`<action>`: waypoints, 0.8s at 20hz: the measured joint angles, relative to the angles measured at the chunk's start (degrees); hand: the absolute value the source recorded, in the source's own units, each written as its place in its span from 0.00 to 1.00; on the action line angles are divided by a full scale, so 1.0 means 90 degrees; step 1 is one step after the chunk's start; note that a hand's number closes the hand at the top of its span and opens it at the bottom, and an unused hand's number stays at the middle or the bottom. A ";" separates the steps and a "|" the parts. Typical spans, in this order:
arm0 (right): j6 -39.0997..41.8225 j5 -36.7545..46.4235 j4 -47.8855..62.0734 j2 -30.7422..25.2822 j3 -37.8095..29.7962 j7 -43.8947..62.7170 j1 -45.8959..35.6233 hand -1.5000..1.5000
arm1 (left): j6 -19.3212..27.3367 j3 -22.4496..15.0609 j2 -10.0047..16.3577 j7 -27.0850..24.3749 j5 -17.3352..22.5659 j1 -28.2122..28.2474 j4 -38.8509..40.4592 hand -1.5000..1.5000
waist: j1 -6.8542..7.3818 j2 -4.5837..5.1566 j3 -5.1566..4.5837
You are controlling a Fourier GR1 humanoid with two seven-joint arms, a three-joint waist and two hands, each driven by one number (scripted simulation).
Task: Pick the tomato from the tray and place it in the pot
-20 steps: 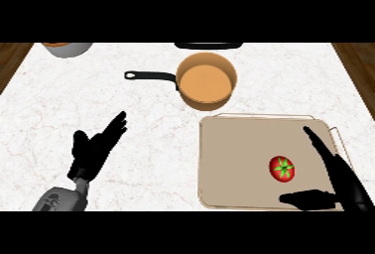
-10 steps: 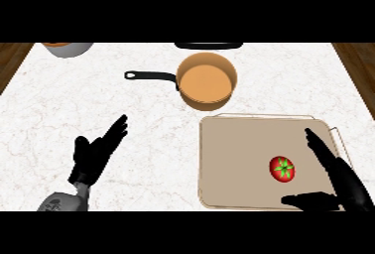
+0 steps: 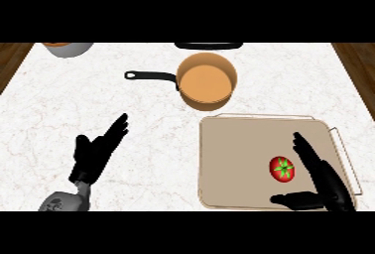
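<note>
Broadly, a white marbled desk [image 3: 147, 124] fills the view, with dark wood [image 3: 9, 54] showing past its left and right edges. Far beyond the left robot hand [image 3: 95, 154], a grey bowl [image 3: 67, 48] sits cut off at the desk's back edge. That robot hand is over bare desk, fingers straight and spread, holding nothing. Beyond it and to its right stands the copper pot [image 3: 209, 82], its black handle [image 3: 150, 76] pointing left, so its long axis runs side to side. A beige tray [image 3: 234, 158] lies under the right robot hand [image 3: 322, 178]. The tomato [image 3: 282, 167] rests on the tray just left of this robot hand's straight fingers and beyond its spread thumb. It is round with no clear long axis, green stem end up. This robot hand is open too, grasping nothing.
</note>
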 measured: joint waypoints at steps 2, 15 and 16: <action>0.0062 -0.0037 0.0351 0.0086 -0.0068 -0.0309 -0.0129 0.00 | 0.0019 -0.0003 -0.0080 -0.0015 -0.0089 -0.0010 0.0030 0.50 | -0.0014 -0.0035 -0.0048; -0.0058 0.0426 0.1542 0.0206 -0.0125 -0.2232 -0.0396 1.00 | -0.0192 0.0209 -0.0052 0.0021 -0.0124 -0.0093 0.0101 0.50 | -0.0014 -0.0133 -0.0203; -0.0044 0.0396 0.1583 0.0236 -0.0151 -0.2347 -0.0383 1.00 | -0.0213 0.0203 -0.0049 -0.0014 -0.0129 -0.0060 0.0085 0.50 | -0.0005 -0.0132 -0.0208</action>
